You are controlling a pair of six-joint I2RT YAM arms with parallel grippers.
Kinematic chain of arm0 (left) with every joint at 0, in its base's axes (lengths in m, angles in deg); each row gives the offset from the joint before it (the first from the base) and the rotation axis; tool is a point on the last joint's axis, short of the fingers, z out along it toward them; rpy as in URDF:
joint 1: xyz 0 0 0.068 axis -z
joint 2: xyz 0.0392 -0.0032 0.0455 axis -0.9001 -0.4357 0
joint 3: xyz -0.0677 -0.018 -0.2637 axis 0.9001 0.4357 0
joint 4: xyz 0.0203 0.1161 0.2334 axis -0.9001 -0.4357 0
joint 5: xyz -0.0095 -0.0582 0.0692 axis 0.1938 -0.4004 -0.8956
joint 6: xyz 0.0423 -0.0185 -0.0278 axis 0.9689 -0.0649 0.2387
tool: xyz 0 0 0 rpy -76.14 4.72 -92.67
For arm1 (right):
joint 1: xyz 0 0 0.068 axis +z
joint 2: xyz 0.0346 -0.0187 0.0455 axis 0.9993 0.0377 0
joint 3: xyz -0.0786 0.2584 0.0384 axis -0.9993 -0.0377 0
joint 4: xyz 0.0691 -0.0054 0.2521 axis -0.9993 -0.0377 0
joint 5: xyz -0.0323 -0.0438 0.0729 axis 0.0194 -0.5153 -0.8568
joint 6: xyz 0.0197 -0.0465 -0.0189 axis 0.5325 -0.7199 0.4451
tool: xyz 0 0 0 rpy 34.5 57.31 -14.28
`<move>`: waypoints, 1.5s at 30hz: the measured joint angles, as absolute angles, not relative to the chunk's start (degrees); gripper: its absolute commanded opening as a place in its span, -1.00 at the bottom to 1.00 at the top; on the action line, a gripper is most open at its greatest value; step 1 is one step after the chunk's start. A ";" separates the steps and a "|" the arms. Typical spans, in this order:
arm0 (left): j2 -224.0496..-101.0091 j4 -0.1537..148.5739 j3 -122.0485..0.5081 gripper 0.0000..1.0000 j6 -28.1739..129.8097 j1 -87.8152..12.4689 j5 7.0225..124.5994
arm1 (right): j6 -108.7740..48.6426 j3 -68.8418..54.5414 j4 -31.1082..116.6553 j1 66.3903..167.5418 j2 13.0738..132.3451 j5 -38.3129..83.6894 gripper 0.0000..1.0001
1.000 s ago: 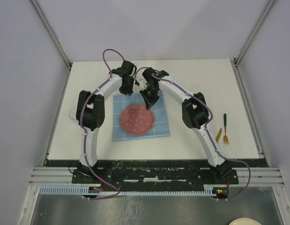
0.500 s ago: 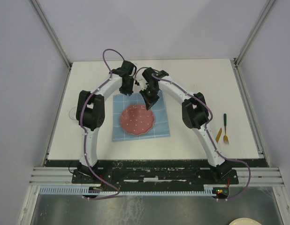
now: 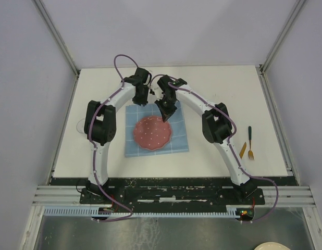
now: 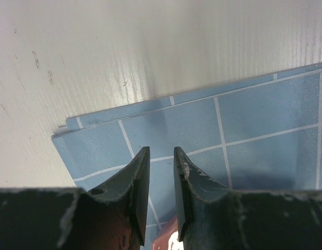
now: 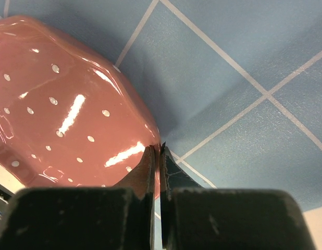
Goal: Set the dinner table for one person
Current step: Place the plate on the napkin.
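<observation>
A pink plate (image 3: 151, 132) with white dots lies on a blue grid placemat (image 3: 176, 140) on the white dinner table (image 3: 228, 94). My right gripper (image 3: 164, 117) is at the plate's far rim. In the right wrist view the right gripper (image 5: 156, 148) is shut on the rim of the plate (image 5: 62, 104), one finger over it and one outside. My left gripper (image 3: 140, 102) hangs over the placemat's far left corner. In the left wrist view the left gripper (image 4: 161, 151) stands a little open with the placemat (image 4: 255, 114) and a bit of the plate's edge showing through the gap.
A fork (image 3: 250, 143) with a green handle and an orange utensil (image 3: 243, 150) lie at the table's right side. A faint round clear thing (image 3: 80, 125) sits at the left edge. A pale dish (image 3: 268, 246) shows below the table, bottom right.
</observation>
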State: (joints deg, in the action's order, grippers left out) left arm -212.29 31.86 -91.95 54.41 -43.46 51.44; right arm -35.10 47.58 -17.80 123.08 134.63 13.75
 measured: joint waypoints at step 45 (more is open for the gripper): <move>-205.51 32.03 -90.77 -0.19 54.43 -42.20 48.95 | -35.67 49.96 -17.84 121.71 134.08 16.90 -0.96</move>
